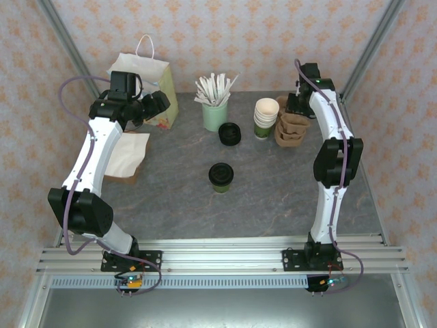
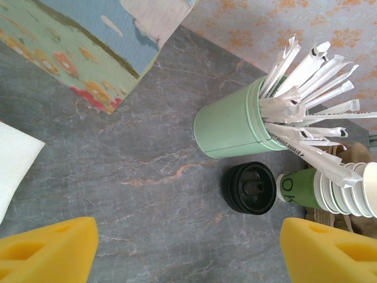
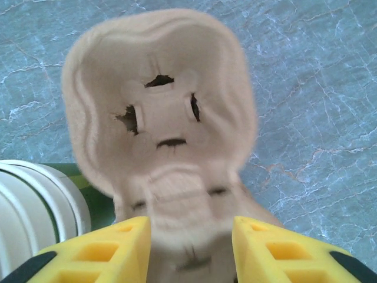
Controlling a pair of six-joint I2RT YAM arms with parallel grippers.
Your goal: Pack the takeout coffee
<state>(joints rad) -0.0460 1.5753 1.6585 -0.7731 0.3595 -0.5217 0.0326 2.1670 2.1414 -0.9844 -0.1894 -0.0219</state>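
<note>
Takeout coffee [image 1: 221,176] stands upright mid-worktop, well apart from both pincers.

Grey marbled worktop [image 1: 171,198] carries everything. At back left is a floral paper gift bag [image 1: 151,82] with white handles, and white napkins [image 1: 128,154] lie in front of it. The left pincer [image 2: 188,227] hangs by the bag, spread wide with nothing between its yellow fingers. At back right, the right pincer [image 3: 191,227] is part open over a brown pulp cup carrier [image 3: 162,109]. Between them stand a pale green mug [image 2: 230,127] of paper-wrapped white sticks and a stack of lidless green cups [image 2: 330,188]. The lowest cup bears dark print like "10", though I cannot be sure. The coffee is a small green paper cup under a round black lid, any print on it too small to read. A small stack of loose black lids [image 2: 248,187] lies just beside the mug and the cup stack.
</note>
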